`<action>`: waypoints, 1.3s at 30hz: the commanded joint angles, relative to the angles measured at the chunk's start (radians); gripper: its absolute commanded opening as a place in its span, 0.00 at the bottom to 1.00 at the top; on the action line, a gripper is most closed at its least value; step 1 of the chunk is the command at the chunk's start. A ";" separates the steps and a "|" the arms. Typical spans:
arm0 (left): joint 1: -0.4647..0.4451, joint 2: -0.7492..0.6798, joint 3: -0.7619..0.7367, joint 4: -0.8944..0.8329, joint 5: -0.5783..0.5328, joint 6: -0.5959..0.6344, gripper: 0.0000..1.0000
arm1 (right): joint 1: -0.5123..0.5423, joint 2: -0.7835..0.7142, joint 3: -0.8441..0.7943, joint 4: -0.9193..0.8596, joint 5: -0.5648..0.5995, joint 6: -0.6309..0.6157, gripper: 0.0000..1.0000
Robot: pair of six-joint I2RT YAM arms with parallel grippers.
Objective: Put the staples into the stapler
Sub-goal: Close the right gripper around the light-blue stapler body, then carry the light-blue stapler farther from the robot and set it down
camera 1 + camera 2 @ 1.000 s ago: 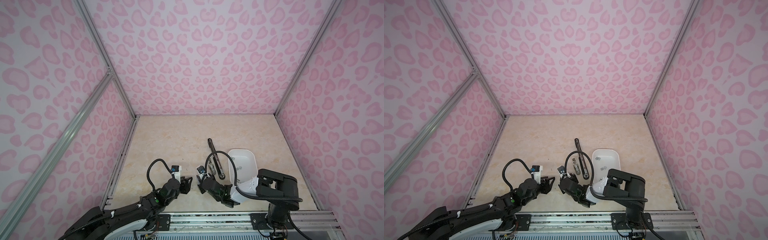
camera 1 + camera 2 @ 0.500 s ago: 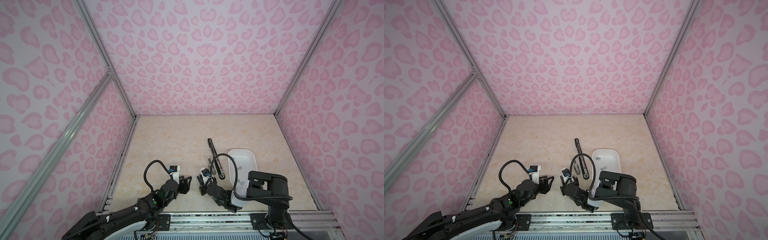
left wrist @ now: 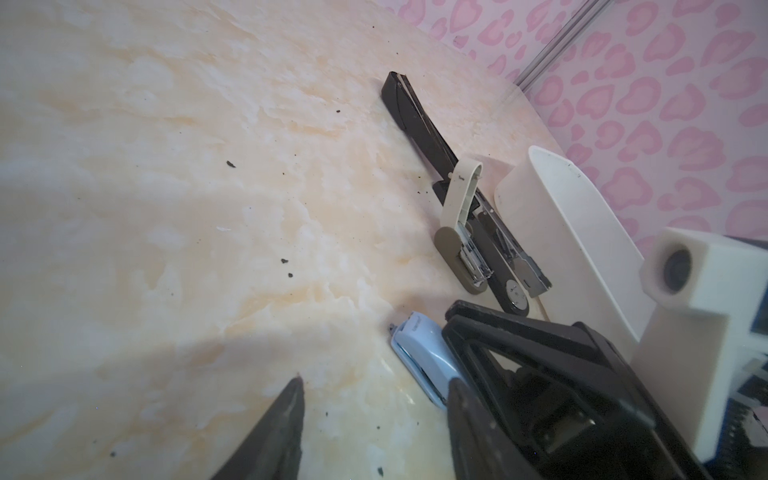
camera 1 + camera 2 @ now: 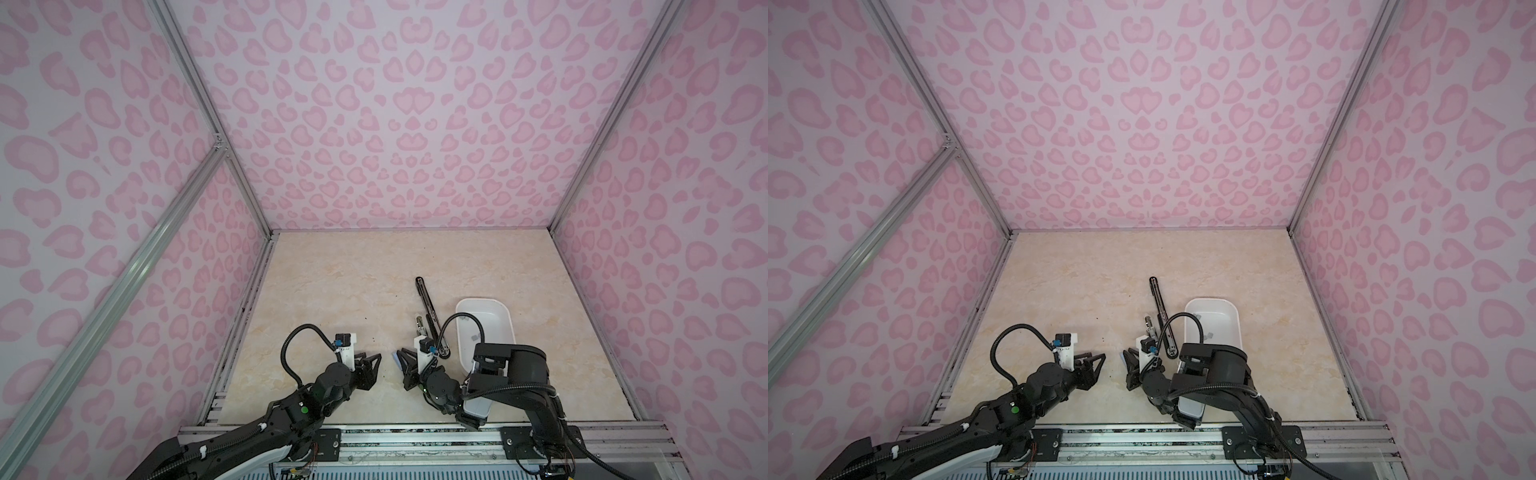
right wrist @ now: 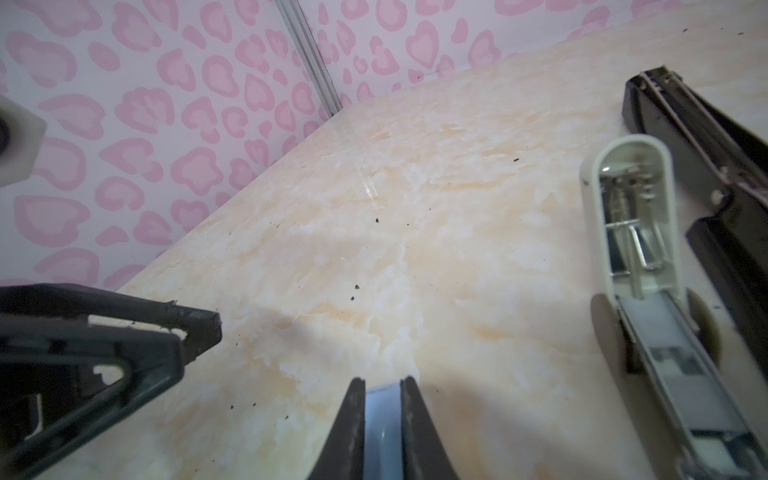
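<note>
Now the right pincer (image 5: pixel 382 380) is clamped on a small blue stapler (image 3: pixel 424 357) near the tabletop's (image 4: pixel 332 291) front edge; the left pincer (image 3: pixel 374 381) stands half open, empty. The staples (image 4: pixel 478 335) lie in a white tray (image 4: pixel 482 300) toward the right edge.

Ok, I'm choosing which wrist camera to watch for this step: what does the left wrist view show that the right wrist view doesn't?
Only the left wrist view: the white tray beside the opened black stapler, and the right arm's white camera housing. Only the right wrist view: the metal spring parts inside the cream stapler's opened lid, and a corner of the left arm's camera housing. Both: the right gripper shut on the light blue stapler, the cream and black staplers lying open, and the marble-look table.
</note>
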 commanded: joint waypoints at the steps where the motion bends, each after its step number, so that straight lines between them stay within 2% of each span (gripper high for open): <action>1: -0.001 -0.019 -0.004 -0.020 -0.017 0.000 0.56 | -0.010 -0.053 0.024 -0.408 -0.010 -0.047 0.17; 6: 0.000 -0.058 -0.003 -0.052 -0.027 0.003 0.57 | -0.048 -0.147 0.109 -0.592 -0.017 -0.076 0.20; 10: 0.000 -0.086 0.002 -0.079 -0.033 0.009 0.59 | -0.061 -0.178 0.151 -0.651 -0.025 -0.096 0.22; 17: 0.000 -0.107 0.007 -0.097 -0.035 0.016 0.61 | -0.063 -0.236 0.206 -0.746 -0.019 -0.129 0.30; 20: 0.000 -0.104 0.013 -0.097 -0.036 0.018 0.61 | -0.063 -0.280 0.212 -0.788 -0.023 -0.140 0.37; 25: 0.000 -0.107 0.031 -0.164 -0.048 0.012 0.61 | -0.057 -0.360 0.215 -0.899 -0.054 -0.168 0.58; 28: 0.000 -0.125 0.094 -0.328 -0.064 -0.025 0.62 | -0.037 -0.383 0.194 -0.926 -0.076 -0.176 0.66; 30: 0.000 -0.140 0.177 -0.489 -0.052 -0.054 0.66 | -0.013 -0.384 0.185 -0.946 -0.086 -0.179 0.71; 34: 0.000 -0.149 0.290 -0.682 -0.022 -0.072 0.73 | 0.029 -0.353 0.192 -0.996 -0.060 -0.169 0.73; 39: 0.000 -0.108 0.352 -0.881 -0.188 -0.105 0.76 | 0.035 -0.299 0.189 -0.974 -0.034 -0.147 0.67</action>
